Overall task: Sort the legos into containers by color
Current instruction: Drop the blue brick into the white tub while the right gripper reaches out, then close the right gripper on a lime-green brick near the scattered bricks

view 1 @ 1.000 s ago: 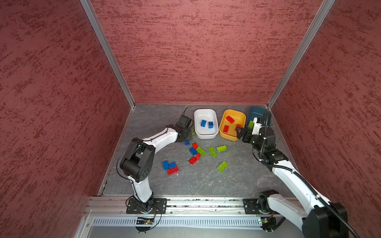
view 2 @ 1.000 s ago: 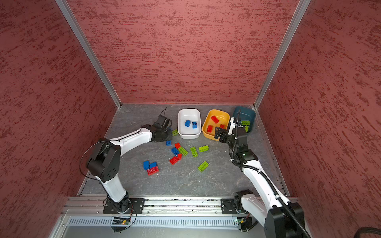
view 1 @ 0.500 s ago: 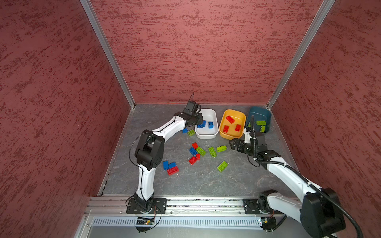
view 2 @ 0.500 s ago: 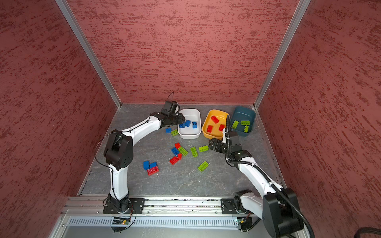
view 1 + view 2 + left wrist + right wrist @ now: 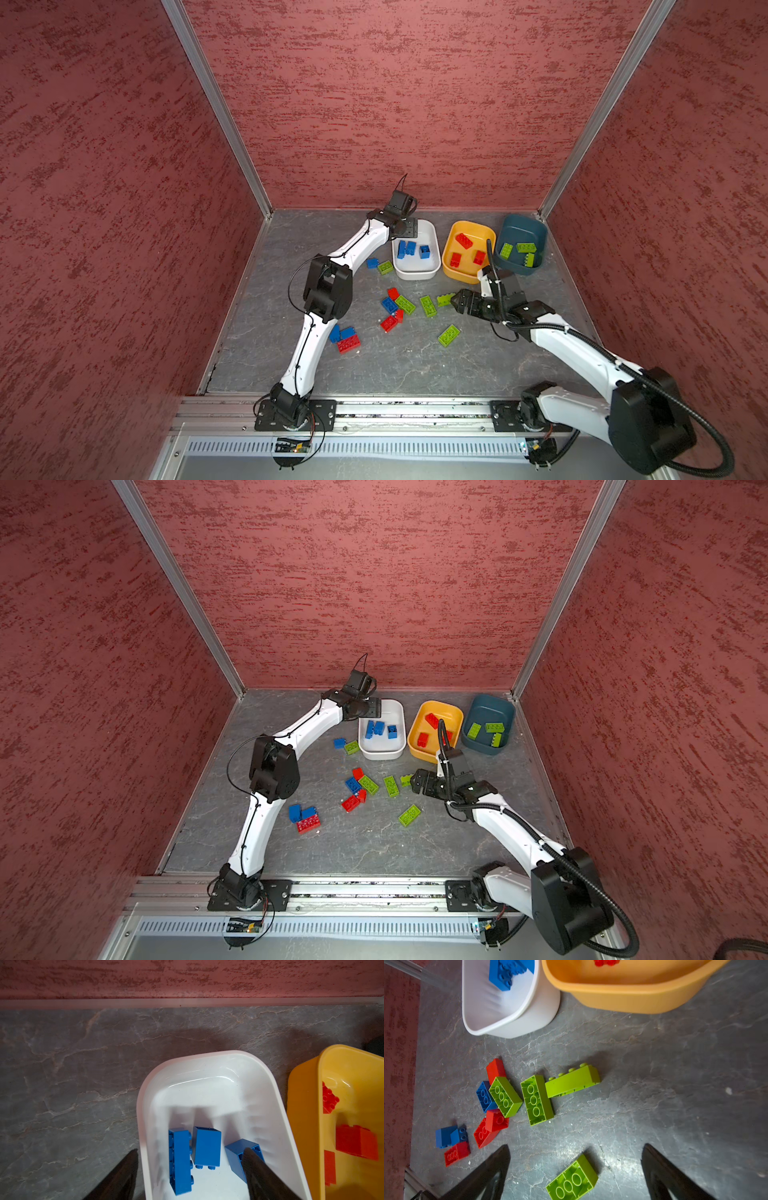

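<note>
Three containers stand in a row at the back: a white tub [image 5: 415, 275] holding three blue legos [image 5: 205, 1147], a yellow-orange tub [image 5: 451, 266] with red legos [image 5: 463, 241], and a teal tub [image 5: 519, 226] with green legos [image 5: 525, 248]. My left gripper [image 5: 191, 1149] hangs open over the white tub's far-left end, holding nothing. My right gripper [image 5: 576, 1145] is open low over the floor [image 5: 455, 301], beside a green lego lying on its side [image 5: 572, 1082]. An upturned green lego [image 5: 572, 1180] lies on the floor nearer the front.
Loose legos lie on the grey floor: a blue [image 5: 372, 262] and a green one [image 5: 385, 267] left of the white tub, a mixed cluster [image 5: 399, 305] mid-floor, a blue-and-red pile [image 5: 345, 338] near my left arm. Red walls close three sides.
My left gripper rose from the floor to over the white tub and opened; a third blue lego now lies inside. My right gripper came from the teal tub down to the floor legos.
</note>
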